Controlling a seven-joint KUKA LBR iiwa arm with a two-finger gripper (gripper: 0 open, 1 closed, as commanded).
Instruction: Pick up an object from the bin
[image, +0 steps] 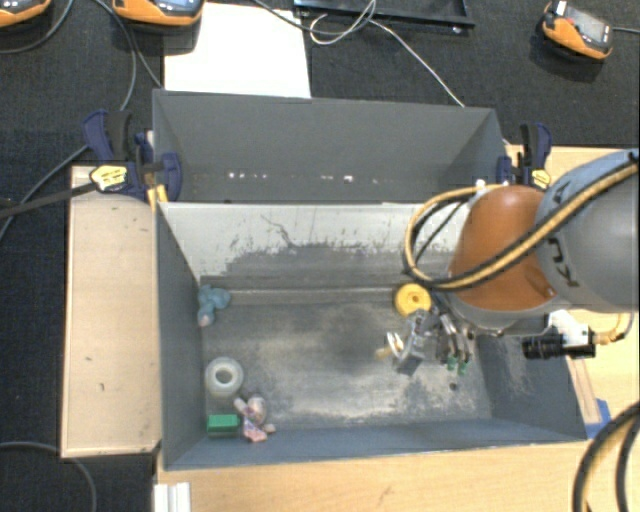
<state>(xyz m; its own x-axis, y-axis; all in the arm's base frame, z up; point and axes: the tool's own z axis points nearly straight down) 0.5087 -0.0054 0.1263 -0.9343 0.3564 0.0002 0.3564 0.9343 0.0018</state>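
Claw low over the bin's right half, just beside a yellow round piece by the back wall; open or closed, can't tell.

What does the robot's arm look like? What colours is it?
The arm is fat, round and grey, with dark letters on its side. Near its end sits a shiny orange cover, like a ball. Yellow-and-black cables loop past it. The gripper is small, silvery metal.

Just above the claw, the yellow round thing is partly hidden from you by the arm; the pale bit at the claw's left is too small to name.
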